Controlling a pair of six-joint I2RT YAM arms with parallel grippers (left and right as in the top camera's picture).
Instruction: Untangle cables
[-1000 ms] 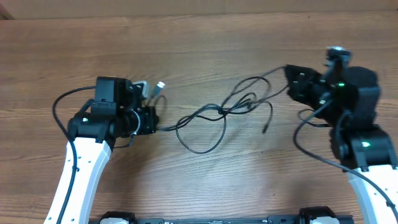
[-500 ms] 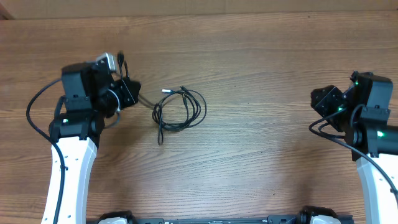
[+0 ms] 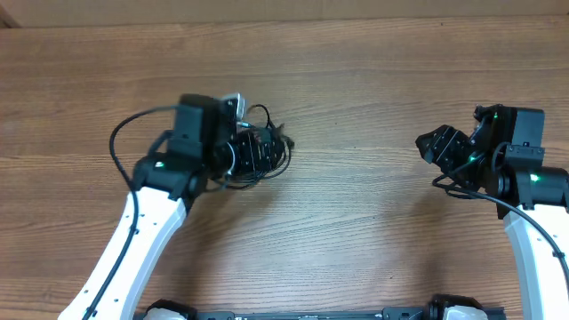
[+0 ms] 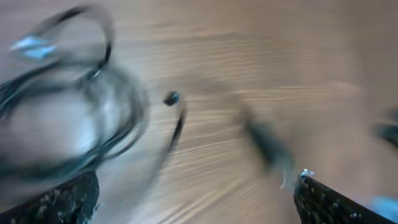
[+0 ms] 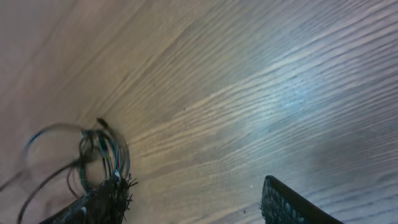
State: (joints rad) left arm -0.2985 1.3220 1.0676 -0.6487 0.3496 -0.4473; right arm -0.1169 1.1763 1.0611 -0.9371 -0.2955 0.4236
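Note:
The thin black cables (image 3: 283, 153) lie bunched in a small coil on the wooden table (image 3: 356, 213), left of centre. My left gripper (image 3: 256, 153) hangs right over that coil and covers much of it. The left wrist view is motion-blurred. In it the cables (image 4: 121, 134) loop at the left, beside the left finger, and my left gripper (image 4: 196, 202) stands wide open over a cable end. My right gripper (image 3: 437, 144) is far off to the right, open and holding nothing. In its wrist view the right gripper (image 5: 193, 208) frames bare wood, with the cables (image 5: 102, 146) at the lower left.
Thick black arm cables arch off both arms, one loop behind the left arm (image 3: 120, 142) and one under the right wrist (image 3: 462, 191). The table's far edge (image 3: 284, 20) runs along the top of the overhead view.
The cables went from stretched between both grippers to a small coil. My left arm swung right over the coil and its jaws opened. The right gripper let go, opened and moved lower.

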